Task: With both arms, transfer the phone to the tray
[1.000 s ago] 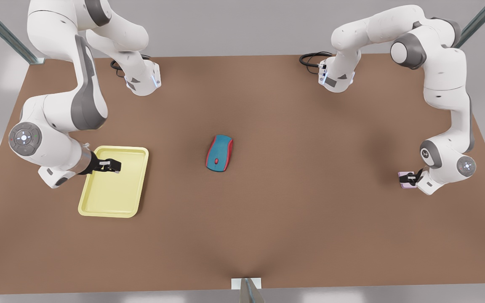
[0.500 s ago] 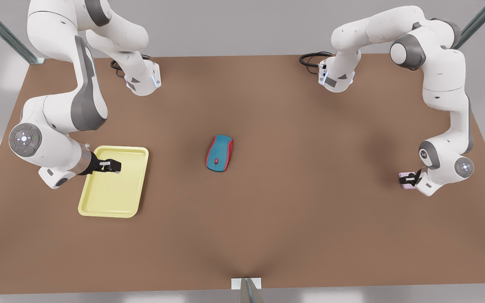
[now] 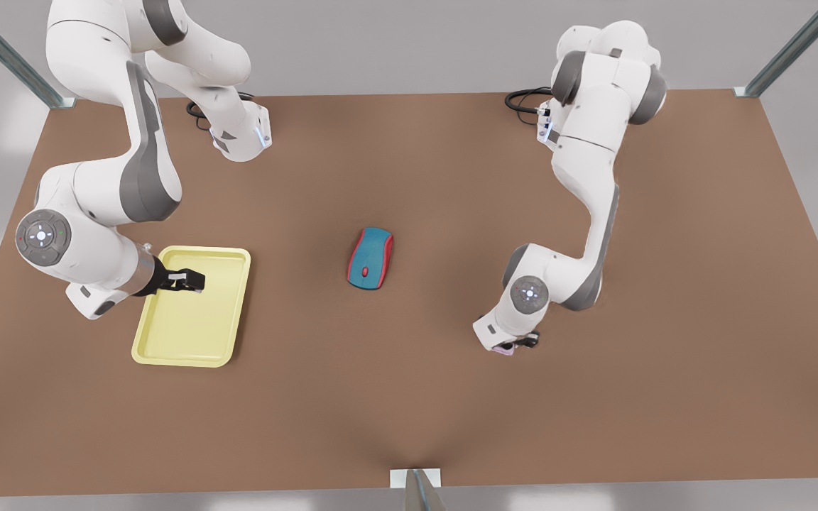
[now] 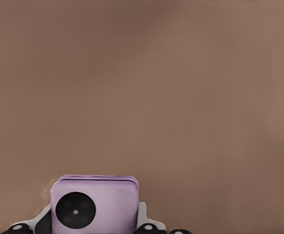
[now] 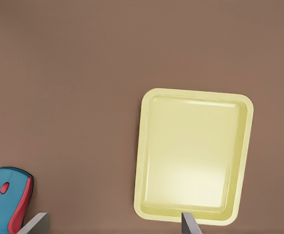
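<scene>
The pale pink phone [image 4: 94, 204], one black camera circle showing, sits between the fingers of my left gripper [image 4: 94, 230], which is shut on it. In the front view that gripper [image 3: 517, 345] hangs low over the table right of centre, with a pink sliver of the phone [image 3: 502, 350] under the wrist. The pale yellow tray [image 3: 192, 323] lies at the front view's left with nothing in it. My right gripper [image 3: 192, 282] hovers open over the tray's far part. The right wrist view looks down on the tray [image 5: 193, 153] past two spread fingertips [image 5: 34, 223].
A teal-and-red computer mouse [image 3: 370, 257] lies at the table's middle, between the phone and the tray, and also appears in the right wrist view [image 5: 8, 202]. Both arm bases and black cables stand at the table's far edge. Bare brown table [image 3: 409, 397] spreads along the near side.
My left arm has swung the phone from the table's far right edge in the front view to right of centre, nearer the mouse. The right arm has not moved.
</scene>
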Motion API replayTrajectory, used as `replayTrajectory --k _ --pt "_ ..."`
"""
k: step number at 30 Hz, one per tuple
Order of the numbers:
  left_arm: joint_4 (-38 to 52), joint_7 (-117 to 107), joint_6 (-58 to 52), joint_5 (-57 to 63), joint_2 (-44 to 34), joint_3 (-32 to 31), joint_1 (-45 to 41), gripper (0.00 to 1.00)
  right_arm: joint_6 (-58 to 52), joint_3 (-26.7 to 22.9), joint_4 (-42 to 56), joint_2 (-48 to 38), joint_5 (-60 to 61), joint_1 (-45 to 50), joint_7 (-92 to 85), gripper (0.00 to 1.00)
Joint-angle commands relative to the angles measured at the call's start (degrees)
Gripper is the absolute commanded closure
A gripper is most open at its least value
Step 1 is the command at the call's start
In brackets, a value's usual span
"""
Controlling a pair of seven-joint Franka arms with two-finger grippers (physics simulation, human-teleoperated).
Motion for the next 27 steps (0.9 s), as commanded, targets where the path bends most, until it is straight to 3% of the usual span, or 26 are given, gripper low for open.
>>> replayTrajectory --k 1,7,19,20,23,24,27 --pt "5.98 -60.19 -8.22 -0.71 3.59 -0.06 -3.97 0.26 -0.01 0.02 -0.05 -0.06 0.12 0.0 -0.19 0.0" --pt "21.72 -66.36 -6.29 -13.19 13.7 0.73 -12.06 0.26 -0.01 -0.06 -0.05 -0.06 0.12 0.0 -0.19 0.0" --pt "23.66 -40.97 0.57 -18.64 16.52 -2.78 -11.44 0.24 -0.01 -0.06 -0.05 -0.06 0.03 0.0 -0.19 0.0" --pt "23.66 -32.62 0.57 -18.64 16.61 -2.78 -11.27 0.0 -0.01 -0.06 0.03 -0.06 0.03 0.0 -0.19 0.0" --pt "23.66 -31.11 0.83 -18.55 16.43 -3.66 -11.27 0.0 -0.01 -0.06 -0.05 -0.06 0.03 -0.52 -0.19 0.0" --pt "22.79 -31.11 -1.97 -18.46 13.89 -2.78 -10.83 0.0 -0.01 0.02 -0.05 -0.06 0.03 -0.79 -0.19 0.0" --pt "22.7 -14.33 -39.5 -13.02 -4.83 -2.26 10.34 0.0 1.74 0.46 -0.05 0.03 -0.23 0.09 0.87 0.0"
